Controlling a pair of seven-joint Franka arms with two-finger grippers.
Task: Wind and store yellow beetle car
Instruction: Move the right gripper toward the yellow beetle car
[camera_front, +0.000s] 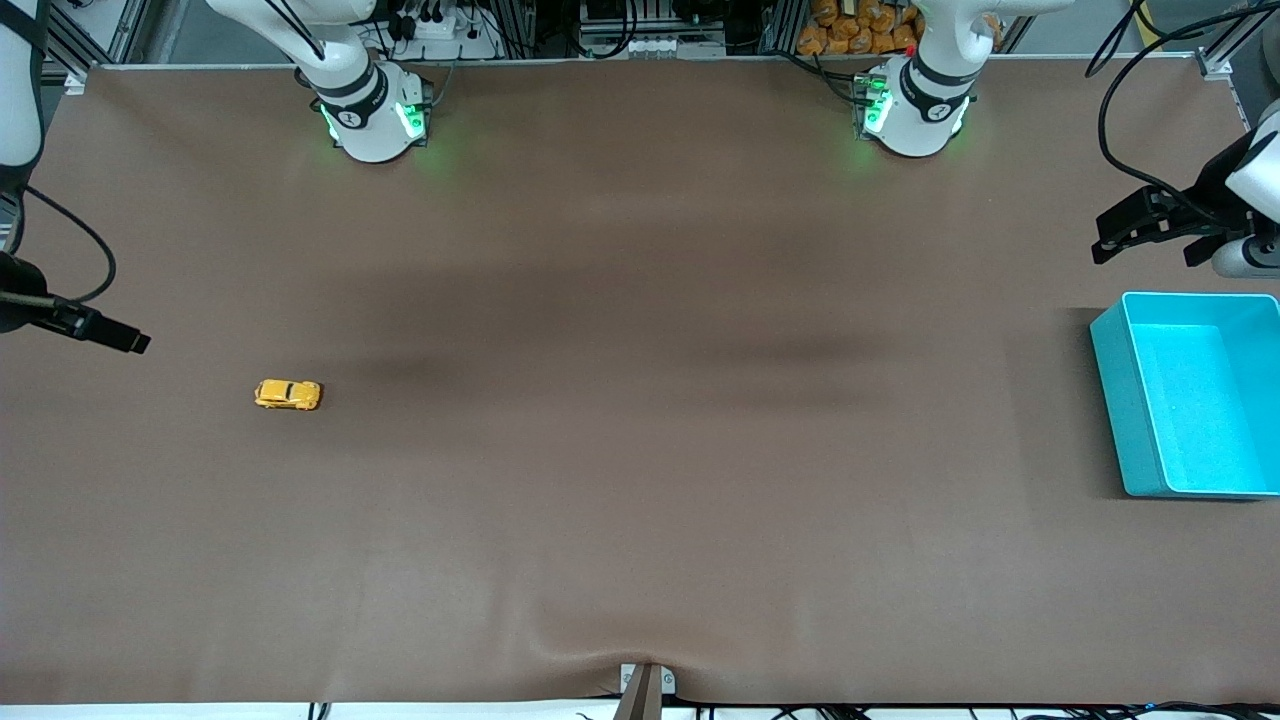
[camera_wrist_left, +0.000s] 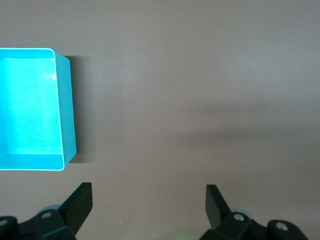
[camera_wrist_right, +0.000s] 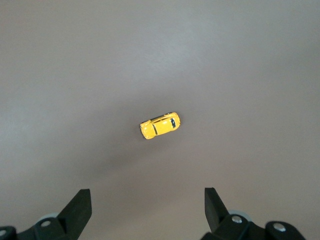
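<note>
The yellow beetle car (camera_front: 288, 394) stands on its wheels on the brown table toward the right arm's end, and it also shows in the right wrist view (camera_wrist_right: 160, 125). My right gripper (camera_front: 135, 342) hangs open and empty over the table near that end, apart from the car; its own view (camera_wrist_right: 148, 205) shows the fingers spread wide. My left gripper (camera_front: 1145, 245) is open and empty over the table at the left arm's end, beside the turquoise bin (camera_front: 1125, 410). The left wrist view shows the spread gripper (camera_wrist_left: 149, 202) and the bin (camera_wrist_left: 66, 110), which is empty.
The brown mat (camera_front: 640, 450) covers the whole table and has a small ripple at its front edge near a clamp (camera_front: 645, 685). Both arm bases (camera_front: 375, 115) stand along the back edge.
</note>
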